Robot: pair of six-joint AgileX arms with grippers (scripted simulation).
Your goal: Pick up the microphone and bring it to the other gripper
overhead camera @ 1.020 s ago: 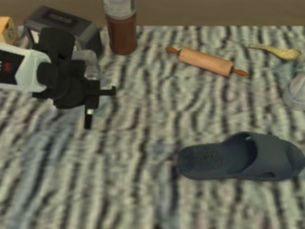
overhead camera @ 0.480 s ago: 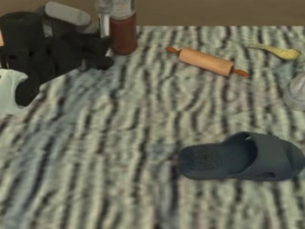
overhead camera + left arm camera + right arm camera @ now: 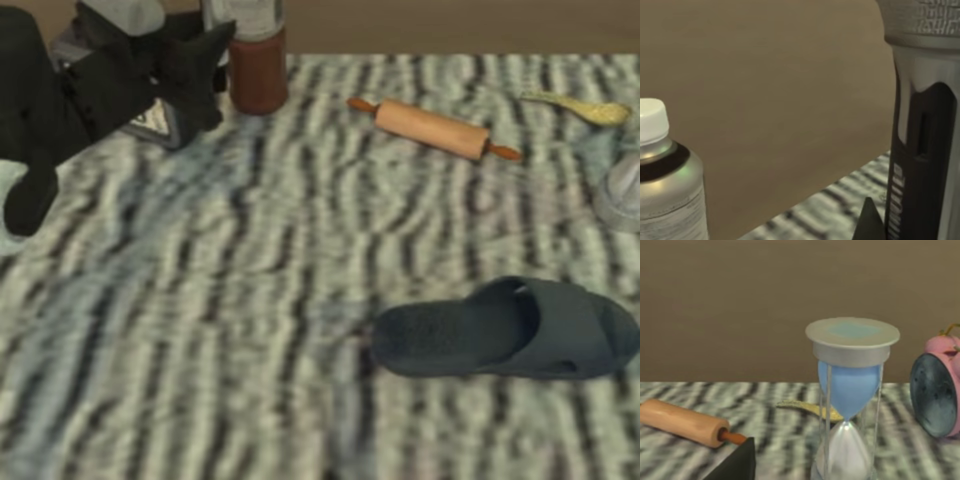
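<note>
Silver-grey mesh head of the microphone (image 3: 920, 22) rides up at 10 o'clock of the table, black handle clamped in the left gripper (image 3: 175, 95). Risk: the mic clips the brown bottle (image 3: 257, 70) just beside it, or slips mid-swing. Right gripper isn't visible from above; cannot tell its state.

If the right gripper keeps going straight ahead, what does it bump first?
Probably the hourglass, standing straight ahead in that arm's wrist view, though depth is unclear. The left gripper, top left, holds the microphone.
</note>
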